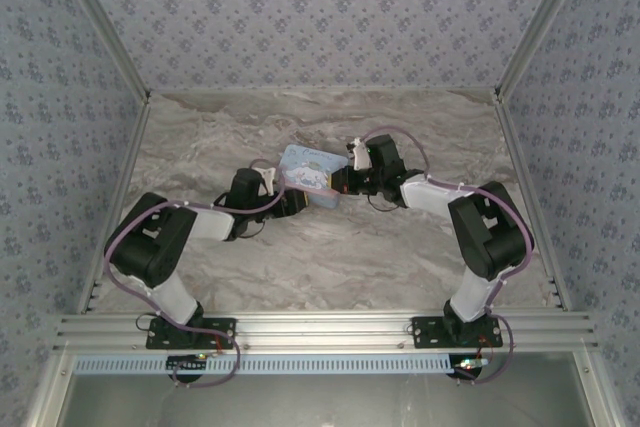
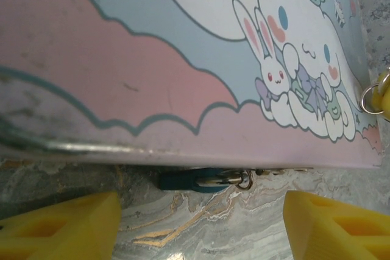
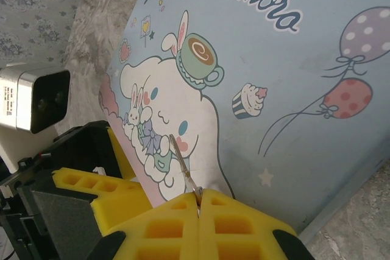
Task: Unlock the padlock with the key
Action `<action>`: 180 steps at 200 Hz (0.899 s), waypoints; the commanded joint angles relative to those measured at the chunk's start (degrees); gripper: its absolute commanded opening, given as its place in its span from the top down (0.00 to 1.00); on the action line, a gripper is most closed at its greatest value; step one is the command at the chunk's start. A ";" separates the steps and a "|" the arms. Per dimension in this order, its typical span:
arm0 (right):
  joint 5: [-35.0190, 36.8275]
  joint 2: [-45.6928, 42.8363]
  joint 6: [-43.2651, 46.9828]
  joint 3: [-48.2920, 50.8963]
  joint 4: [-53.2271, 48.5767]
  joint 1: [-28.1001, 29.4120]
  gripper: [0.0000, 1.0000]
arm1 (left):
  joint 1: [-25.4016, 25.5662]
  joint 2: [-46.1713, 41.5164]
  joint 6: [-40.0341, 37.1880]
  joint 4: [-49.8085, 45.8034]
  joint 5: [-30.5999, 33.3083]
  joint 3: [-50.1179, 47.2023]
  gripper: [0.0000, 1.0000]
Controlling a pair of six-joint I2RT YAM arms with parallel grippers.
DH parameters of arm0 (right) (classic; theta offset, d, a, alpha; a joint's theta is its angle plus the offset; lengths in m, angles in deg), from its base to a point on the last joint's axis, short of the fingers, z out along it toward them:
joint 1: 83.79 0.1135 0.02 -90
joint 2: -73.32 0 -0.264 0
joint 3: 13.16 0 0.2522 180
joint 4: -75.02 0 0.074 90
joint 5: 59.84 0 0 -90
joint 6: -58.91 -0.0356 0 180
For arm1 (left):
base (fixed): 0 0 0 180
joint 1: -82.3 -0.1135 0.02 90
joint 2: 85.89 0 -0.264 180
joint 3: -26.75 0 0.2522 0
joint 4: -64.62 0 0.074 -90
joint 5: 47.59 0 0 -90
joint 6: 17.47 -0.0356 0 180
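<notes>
The tiny teal padlock point(image 2: 180, 181) lies on the marble table under the near edge of the cartoon tin point(image 2: 183, 59), its silvery shackle point(image 2: 226, 179) pointing right. My left gripper point(image 2: 201, 226) is open, its yellow fingers point(image 2: 67, 226) wide apart just short of the padlock, with nothing between them. My right gripper point(image 3: 198, 198) is shut on the key point(image 3: 183, 162), whose thin silvery blade sticks up over the tin's lid point(image 3: 274, 89). From above, both grippers meet at the tin point(image 1: 308, 169), the left gripper point(image 1: 288, 199) at its near-left side and the right gripper point(image 1: 342, 183) at its right end.
The light-blue cartoon tin sits mid-table with both arms close around it. A yellow finger with a small key ring point(image 2: 379, 97) shows at the tin's right corner. The left wrist's camera block point(image 3: 36, 98) stands close to the right gripper. Patterned walls point(image 1: 60, 97) enclose the table.
</notes>
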 commanded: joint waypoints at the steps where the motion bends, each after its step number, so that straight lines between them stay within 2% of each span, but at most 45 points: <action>1: 2.00 1.73 1.52 -0.71 -4.42 0.37 1.00 | 0.63 1.96 -0.37 1.87 -1.83 1.77 0.31; 83: 1.40 1.83 1.46 -0.78 -3.50 0.55 1.00 | 2.46 5.23 1.60 3.98 -3.25 3.11 0.40; 180: 1.34 1.84 1.12 -0.16 -2.52 0.88 1.00 | 5.24 7.80 6.34 8.10 -1.18 3.11 0.51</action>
